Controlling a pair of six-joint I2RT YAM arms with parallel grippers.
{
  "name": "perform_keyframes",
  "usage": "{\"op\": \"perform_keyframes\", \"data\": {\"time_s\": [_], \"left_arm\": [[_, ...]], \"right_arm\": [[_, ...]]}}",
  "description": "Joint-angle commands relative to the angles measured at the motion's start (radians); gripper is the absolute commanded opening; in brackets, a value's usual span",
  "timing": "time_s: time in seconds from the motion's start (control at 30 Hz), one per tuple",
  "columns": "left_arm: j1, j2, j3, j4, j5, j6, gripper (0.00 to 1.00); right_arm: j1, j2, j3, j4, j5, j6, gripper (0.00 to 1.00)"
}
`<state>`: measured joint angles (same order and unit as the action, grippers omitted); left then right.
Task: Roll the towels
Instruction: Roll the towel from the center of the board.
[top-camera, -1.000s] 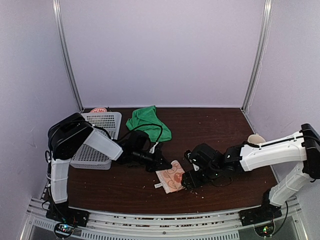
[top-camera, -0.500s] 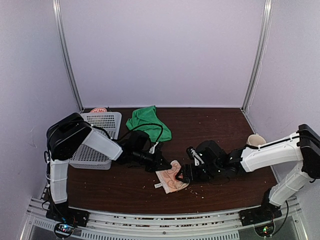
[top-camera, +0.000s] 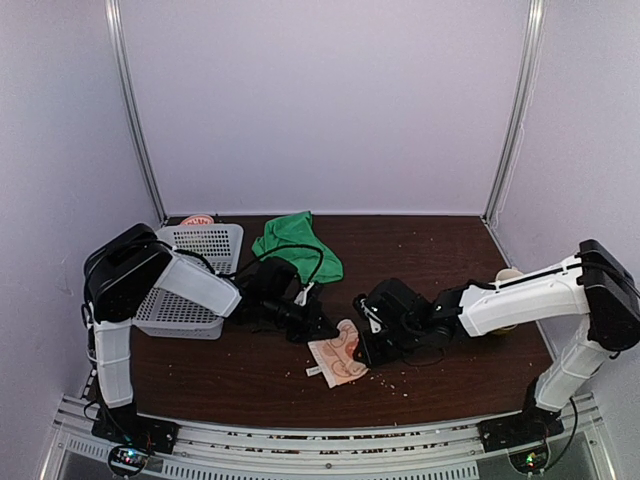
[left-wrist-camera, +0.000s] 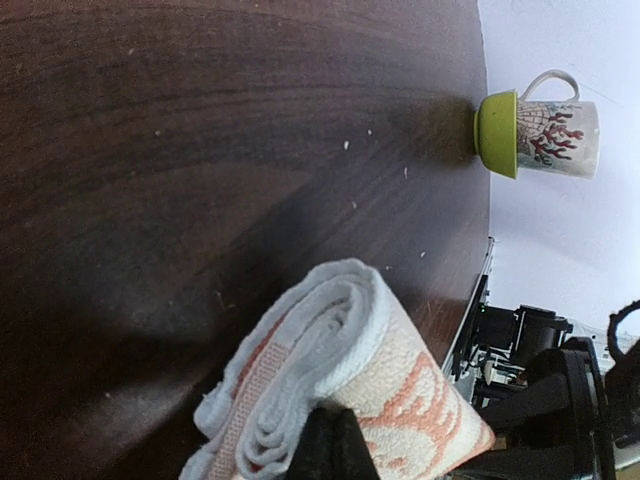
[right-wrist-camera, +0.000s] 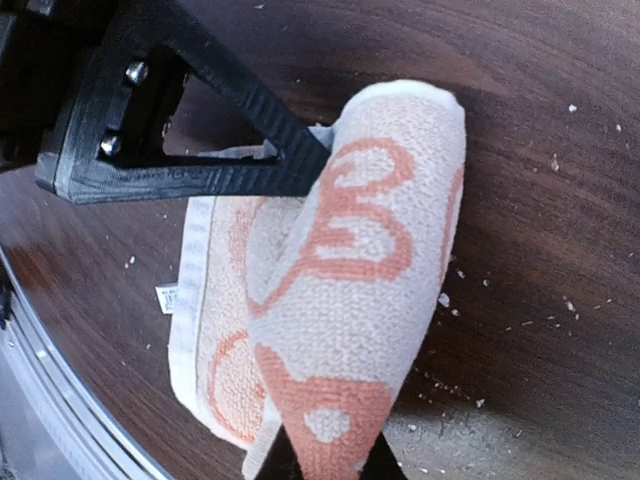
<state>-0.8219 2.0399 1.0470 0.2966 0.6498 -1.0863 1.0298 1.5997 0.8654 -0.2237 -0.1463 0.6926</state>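
**Left to right.** A white perforated basket sits at the table's left edge, toward the far-left corner. Beside it, against the far edge, the green towel lies in a loose heap, unrolled and well apart from both of my grippers.

My left gripper has its fingers pressed together into one blunt wedge. The tip is set against the fold of the printed towel, most likely to pin the layers so they cannot slip or spring open.

That towel lies near the middle of the near edge, folded over on itself into a thick, half-formed roll. My right gripper meets it from the other side. As far as the cropped wrist view allows, its fingers are pinching the towel's free end, placed to carry it over the pinned fold.

A green-based mug stands upright near the right edge.

**Surface and room.** The table is dark brown wood grain scattered with pale crumbs. It is enclosed by plain lilac walls with metal corner posts.
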Motion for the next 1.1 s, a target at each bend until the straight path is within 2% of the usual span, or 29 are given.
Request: {"op": "perform_keyframes", "data": {"time_s": [0.0,0.13,0.33,0.5,0.8,1.07], "left_arm": [[-0.003,-0.079,-0.008,-0.099,-0.033,0.042,0.0],[-0.004,-0.159,0.003,-0.182,-0.067,0.077,0.0],[-0.003,-0.252,0.021,-0.323,-0.156,0.136,0.0],[-0.003,-0.276,0.015,-0.347,-0.2,0.141,0.0],[-0.002,-0.2,0.009,-0.164,-0.136,0.051,0.0],[0.0,-0.106,0.017,0.045,-0.043,-0.067,0.0]], "right_arm": [[0.072,0.052,0.148,-0.26,0.278,-0.105,0.02],[0.122,0.114,0.231,-0.41,0.46,-0.121,0.0],[0.136,0.179,0.26,-0.514,0.603,-0.16,0.0],[0.165,0.257,0.309,-0.603,0.725,-0.214,0.0],[0.28,0.371,0.369,-0.695,0.945,-0.241,0.0],[0.357,0.43,0.351,-0.71,1.032,-0.225,0.0]]}}
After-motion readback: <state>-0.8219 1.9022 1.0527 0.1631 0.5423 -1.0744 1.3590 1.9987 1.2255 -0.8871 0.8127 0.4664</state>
